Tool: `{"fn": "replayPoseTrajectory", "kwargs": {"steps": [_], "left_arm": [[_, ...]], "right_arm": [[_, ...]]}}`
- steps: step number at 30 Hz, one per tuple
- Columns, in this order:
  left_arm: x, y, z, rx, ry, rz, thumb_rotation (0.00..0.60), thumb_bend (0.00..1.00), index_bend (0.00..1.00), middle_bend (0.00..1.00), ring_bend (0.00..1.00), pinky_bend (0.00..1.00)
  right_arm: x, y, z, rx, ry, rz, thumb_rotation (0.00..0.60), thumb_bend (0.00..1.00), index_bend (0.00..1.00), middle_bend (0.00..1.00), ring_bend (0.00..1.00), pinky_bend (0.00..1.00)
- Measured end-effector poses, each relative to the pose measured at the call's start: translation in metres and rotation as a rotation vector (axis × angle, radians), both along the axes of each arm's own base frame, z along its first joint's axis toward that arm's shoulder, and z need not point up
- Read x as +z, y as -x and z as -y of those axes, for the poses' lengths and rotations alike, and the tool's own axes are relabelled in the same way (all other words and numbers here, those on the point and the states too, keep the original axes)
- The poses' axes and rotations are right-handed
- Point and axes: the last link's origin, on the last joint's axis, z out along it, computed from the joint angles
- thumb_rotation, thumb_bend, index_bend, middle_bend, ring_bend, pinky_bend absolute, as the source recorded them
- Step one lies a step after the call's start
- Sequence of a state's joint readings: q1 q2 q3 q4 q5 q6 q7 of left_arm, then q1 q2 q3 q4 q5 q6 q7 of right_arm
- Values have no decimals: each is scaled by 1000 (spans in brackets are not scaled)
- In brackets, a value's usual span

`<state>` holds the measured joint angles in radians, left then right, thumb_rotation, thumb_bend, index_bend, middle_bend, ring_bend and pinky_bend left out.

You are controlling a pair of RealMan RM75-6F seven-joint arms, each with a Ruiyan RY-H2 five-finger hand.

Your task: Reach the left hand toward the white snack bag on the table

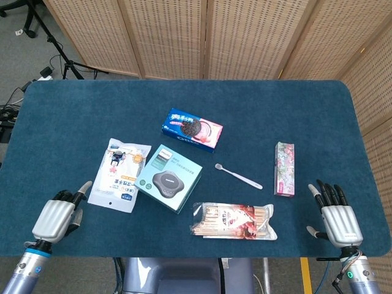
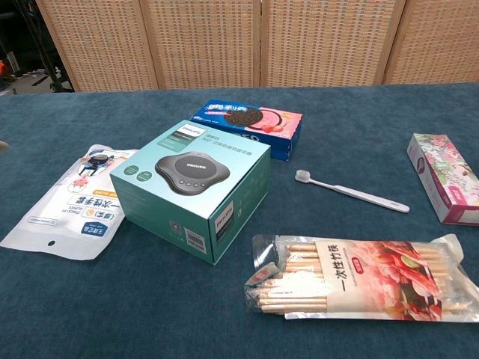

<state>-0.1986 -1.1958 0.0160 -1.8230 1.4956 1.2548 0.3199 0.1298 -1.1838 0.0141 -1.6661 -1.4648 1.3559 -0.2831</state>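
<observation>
The white bag of disposable gloves lies flat on the blue table, left of the teal speaker box [image 1: 168,178]; the chest view shows the bag [image 2: 71,198] at the left. My left hand [image 1: 57,216] hovers near the table's front left edge, just left of the bag's near corner and apart from it. Its fingers are loosely bent and its thumb points toward the bag; it holds nothing. Only a pale fingertip [image 2: 2,144] of it shows at the chest view's left edge. My right hand [image 1: 334,215] rests open at the front right, fingers spread.
A blue cookie box [image 1: 192,129] lies behind the speaker box. A white toothbrush [image 1: 238,176], a floral box [image 1: 284,168] and a pack of chopsticks [image 1: 233,220] lie to the right. Wicker screens stand behind the table [image 1: 196,98].
</observation>
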Motion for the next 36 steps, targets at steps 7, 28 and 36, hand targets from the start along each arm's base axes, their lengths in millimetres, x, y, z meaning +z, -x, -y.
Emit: {"fn": "replayPoseTrajectory", "kwargs": {"steps": [7,28,36], "left_arm": [[-4,-29,-17,-47,118,6,600,836,0,501,482,311],[-14,-73,-37,-36,296,23,600,862,0,505,485,311],[-25,-81,-41,-39,318,14,600,862,0,505,485,311]], "right_arm": [[0,0,0,0,-3,4,600,0,1,0,0,0],[0,0,1,-1,-5,11,600,0,2,0,0,0],[-2,0,1,1,-11,9,600,0,1,0,0,0]]}}
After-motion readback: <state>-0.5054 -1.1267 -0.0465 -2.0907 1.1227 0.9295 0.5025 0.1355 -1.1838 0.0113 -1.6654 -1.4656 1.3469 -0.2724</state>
